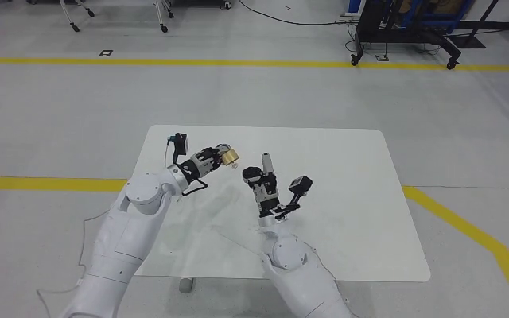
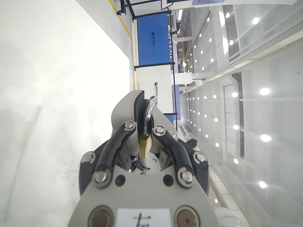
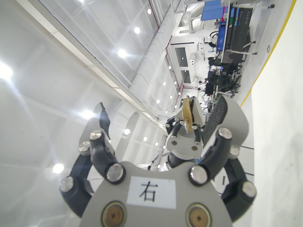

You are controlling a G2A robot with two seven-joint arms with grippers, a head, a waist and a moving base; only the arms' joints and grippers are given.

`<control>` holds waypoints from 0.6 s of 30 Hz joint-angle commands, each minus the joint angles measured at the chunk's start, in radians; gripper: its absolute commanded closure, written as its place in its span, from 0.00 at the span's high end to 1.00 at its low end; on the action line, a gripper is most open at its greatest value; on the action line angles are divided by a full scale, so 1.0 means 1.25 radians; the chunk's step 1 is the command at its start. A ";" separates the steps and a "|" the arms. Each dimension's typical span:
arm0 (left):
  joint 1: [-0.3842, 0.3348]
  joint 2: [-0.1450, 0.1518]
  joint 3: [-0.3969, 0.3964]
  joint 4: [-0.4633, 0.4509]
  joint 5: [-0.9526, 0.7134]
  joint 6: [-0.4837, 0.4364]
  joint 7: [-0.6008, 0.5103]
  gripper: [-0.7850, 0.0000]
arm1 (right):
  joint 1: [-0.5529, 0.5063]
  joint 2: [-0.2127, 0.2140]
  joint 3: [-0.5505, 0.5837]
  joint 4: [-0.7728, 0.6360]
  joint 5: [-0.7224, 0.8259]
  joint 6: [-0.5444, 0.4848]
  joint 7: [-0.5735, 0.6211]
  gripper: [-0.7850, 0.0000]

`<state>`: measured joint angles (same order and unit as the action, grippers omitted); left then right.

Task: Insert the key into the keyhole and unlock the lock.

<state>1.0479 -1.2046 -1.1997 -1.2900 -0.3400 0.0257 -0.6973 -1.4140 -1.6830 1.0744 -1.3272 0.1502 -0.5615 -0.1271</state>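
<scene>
My left gripper (image 1: 221, 156) is shut on a brass padlock (image 1: 231, 157), held above the white table (image 1: 350, 159) at its back left. In the left wrist view the steel shackle (image 2: 150, 111) is pinched between the finger pads and the brass body (image 2: 144, 146) lies toward the palm. My right gripper (image 1: 259, 167) stands open just right of the lock, nothing between its fingers (image 3: 219, 115). The right wrist view shows the padlock (image 3: 186, 112) a short way ahead, with a small key-like piece (image 3: 188, 126) sticking out of its base.
The tabletop's right half (image 1: 358, 222) is bare white surface. Beyond the table's far edge lie grey floor and a yellow floor line (image 1: 238, 61). A black equipment stand (image 1: 406, 36) is far off at the back right.
</scene>
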 commanded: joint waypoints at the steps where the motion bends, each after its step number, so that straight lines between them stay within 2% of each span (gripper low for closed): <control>1: -0.004 0.000 0.001 0.006 -0.001 -0.002 -0.004 0.00 | 0.001 0.000 -0.001 0.003 -0.009 0.000 -0.013 1.00; 5: -0.009 -0.002 0.003 0.017 -0.017 -0.006 -0.016 0.00 | -0.004 0.000 -0.006 -0.004 0.014 0.013 0.010 1.00; 8: -0.009 -0.003 -0.002 0.023 -0.037 -0.020 -0.023 0.00 | -0.017 0.009 0.003 -0.031 0.129 0.101 0.152 1.00; 9: -0.009 -0.003 -0.004 0.025 -0.048 -0.024 -0.031 0.00 | -0.019 0.013 0.011 -0.039 0.160 0.146 0.203 0.91; 10: -0.009 -0.003 -0.006 0.027 -0.056 -0.032 -0.037 0.00 | -0.021 0.018 0.020 -0.045 0.182 0.194 0.246 0.62; 11: -0.009 -0.003 -0.007 0.029 -0.060 -0.041 -0.044 0.00 | -0.021 0.022 0.029 -0.054 0.197 0.236 0.284 0.49; 14: -0.011 -0.003 -0.008 0.036 -0.067 -0.058 -0.058 0.00 | -0.026 0.031 0.050 -0.074 0.221 0.298 0.336 0.47; 18: -0.013 -0.003 -0.006 0.037 -0.064 -0.076 -0.069 0.00 | -0.024 0.037 0.060 -0.082 0.239 0.329 0.361 0.39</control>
<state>1.0317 -1.2091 -1.2079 -1.2441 -0.4238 -0.0643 -0.7825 -1.4458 -1.6381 1.1485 -1.4293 0.4456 -0.1532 0.3234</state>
